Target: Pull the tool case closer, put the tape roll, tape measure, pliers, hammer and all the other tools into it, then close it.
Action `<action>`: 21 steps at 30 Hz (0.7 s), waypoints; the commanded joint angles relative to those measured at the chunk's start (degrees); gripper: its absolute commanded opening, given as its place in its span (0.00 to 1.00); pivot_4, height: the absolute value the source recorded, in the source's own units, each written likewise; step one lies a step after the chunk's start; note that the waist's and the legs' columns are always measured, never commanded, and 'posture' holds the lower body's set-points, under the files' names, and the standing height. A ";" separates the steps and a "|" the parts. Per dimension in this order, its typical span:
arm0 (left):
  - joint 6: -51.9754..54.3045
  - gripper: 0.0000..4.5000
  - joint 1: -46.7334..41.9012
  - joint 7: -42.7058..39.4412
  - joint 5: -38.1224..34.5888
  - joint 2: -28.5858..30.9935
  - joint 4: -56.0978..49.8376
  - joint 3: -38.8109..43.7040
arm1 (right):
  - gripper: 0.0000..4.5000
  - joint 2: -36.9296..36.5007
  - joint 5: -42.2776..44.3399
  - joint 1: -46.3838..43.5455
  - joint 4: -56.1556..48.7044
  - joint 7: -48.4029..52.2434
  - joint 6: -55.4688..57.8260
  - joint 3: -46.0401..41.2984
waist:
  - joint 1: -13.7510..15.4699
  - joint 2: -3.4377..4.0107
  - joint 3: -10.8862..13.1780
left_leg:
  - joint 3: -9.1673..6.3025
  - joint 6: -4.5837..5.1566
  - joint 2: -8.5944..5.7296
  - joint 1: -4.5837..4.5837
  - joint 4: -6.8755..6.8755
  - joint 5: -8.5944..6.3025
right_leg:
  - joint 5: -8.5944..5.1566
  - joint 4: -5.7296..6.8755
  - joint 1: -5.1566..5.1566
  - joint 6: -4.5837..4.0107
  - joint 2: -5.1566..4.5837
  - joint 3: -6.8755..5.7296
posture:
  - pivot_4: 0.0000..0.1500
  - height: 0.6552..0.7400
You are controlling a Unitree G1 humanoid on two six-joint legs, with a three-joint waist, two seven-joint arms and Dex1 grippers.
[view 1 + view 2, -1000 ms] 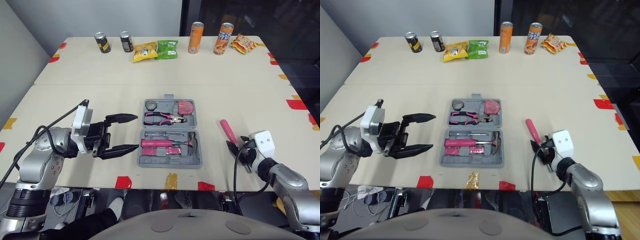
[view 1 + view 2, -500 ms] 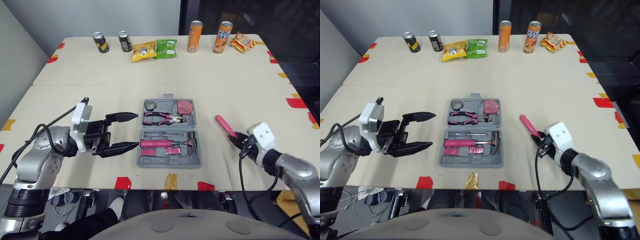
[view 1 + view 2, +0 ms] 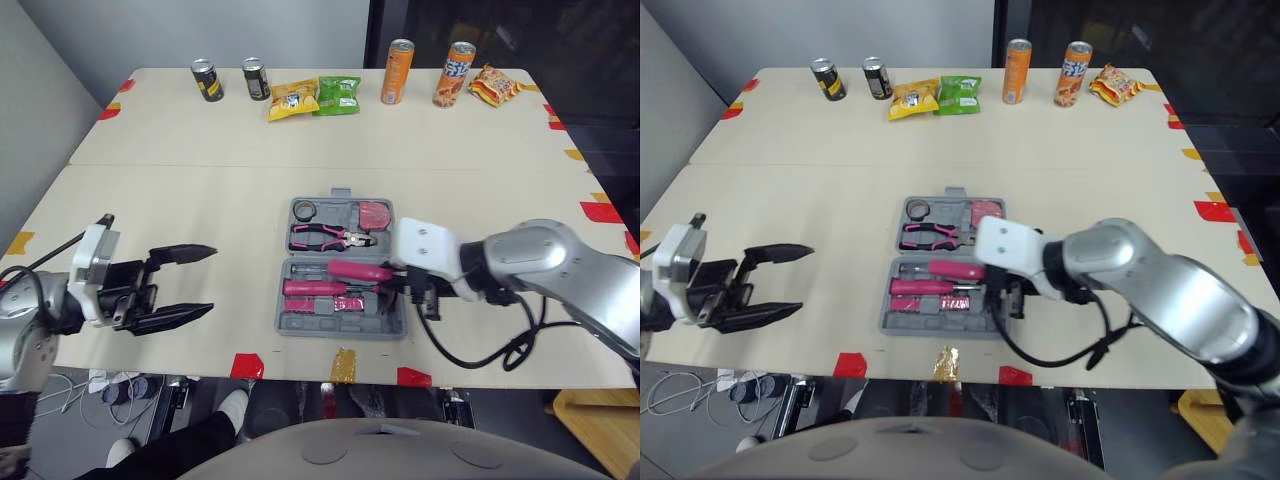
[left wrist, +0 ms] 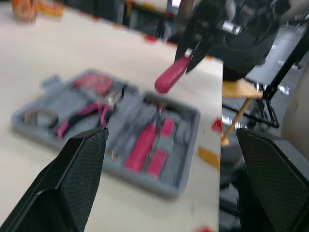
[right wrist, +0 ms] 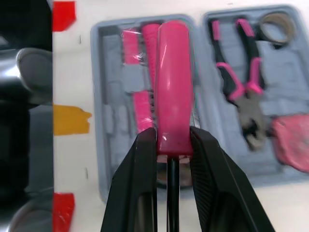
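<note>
The grey tool case (image 3: pixel 394 323) lies open near the table's front edge. It holds a tape roll (image 3: pixel 303 210), a red tape measure (image 3: pixel 374 213), pink pliers (image 3: pixel 325 236) and a hammer (image 3: pixel 330 290). My right gripper (image 3: pixel 392 280) is shut on a pink-handled screwdriver (image 3: pixel 358 271), held over the case's front half. In the right wrist view the handle (image 5: pixel 173 82) sits between both fingers (image 5: pixel 142 164), pointing across the hammer tray. My left gripper (image 3: pixel 205 280) hangs open to the left of the case, well apart from it. The left wrist view shows the case (image 4: pixel 186 174) and the screwdriver (image 4: pixel 170 78) above it.
Along the far edge stand two dark cans (image 3: pixel 208 80), yellow and green snack bags (image 3: pixel 292 100), two orange cans (image 3: pixel 398 58) and another snack bag (image 3: pixel 494 86). Red and yellow tape marks (image 3: pixel 343 362) dot the table's edges. Bare tabletop lies either side of the case.
My right arm swung left from the table's right side, carrying the screwdriver over the case. My left gripper drew back to the left, away from the case, still open.
</note>
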 commanded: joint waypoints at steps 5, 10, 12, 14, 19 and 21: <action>-3.82 1.00 3.10 -2.90 -4.21 5.09 0.82 -1.77 | 0.10 8.39 -0.53 -5.80 0.29 -6.11 8.39 12.70 | 0.56 0.00 0.00 | 0.01 -0.65 0.00 0.05 0.01 -0.22 | -0.02 0.14 -0.02 -0.03 0.00 0.02 | 1.00 1.00; -4.61 1.00 3.86 -2.90 -5.44 6.80 0.85 -2.78 | 0.10 14.66 -0.78 -6.19 2.85 -10.80 12.78 16.47 | 0.40 -0.02 -0.01 | 0.03 -0.94 0.00 0.10 0.02 -0.10 | -0.02 0.30 -0.05 -0.05 0.01 0.06 | 1.00 1.00; -5.34 1.00 4.59 -2.90 -5.66 7.39 0.75 -3.25 | 0.10 16.58 -1.11 -6.04 3.96 -12.41 13.82 17.51 | 0.36 -0.03 -0.01 | 0.04 -1.00 0.00 0.07 0.02 -0.10 | -0.02 0.41 -0.16 -0.03 0.01 0.08 | 1.00 1.00; -6.01 1.00 5.18 -2.90 -5.87 7.83 0.74 -3.72 | 0.10 18.18 -1.51 -5.80 5.26 -13.92 14.46 18.15 | 0.30 -0.03 -0.01 | 0.05 -1.04 0.00 0.07 0.02 -0.10 | 0.01 0.44 -0.18 0.04 0.02 0.10 | 1.00 1.00; -7.77 1.00 5.62 -2.90 -6.15 8.78 1.38 -4.61 | 0.10 20.08 -1.84 -5.62 7.95 -16.00 14.86 19.52 | 0.20 -0.04 -0.02 | 0.04 -1.14 0.00 0.06 0.02 -0.10 | 0.21 0.48 -0.23 0.40 0.03 0.10 | 1.00 1.00; -8.63 1.00 6.00 -2.90 -6.10 9.19 1.68 -4.93 | 0.10 20.40 -1.67 -5.47 8.22 -16.37 14.95 19.89 | 0.21 -0.04 -0.02 | 0.04 -1.16 0.00 0.06 0.02 -0.10 | 0.22 0.50 -0.23 0.41 0.03 0.10 | 1.00 1.00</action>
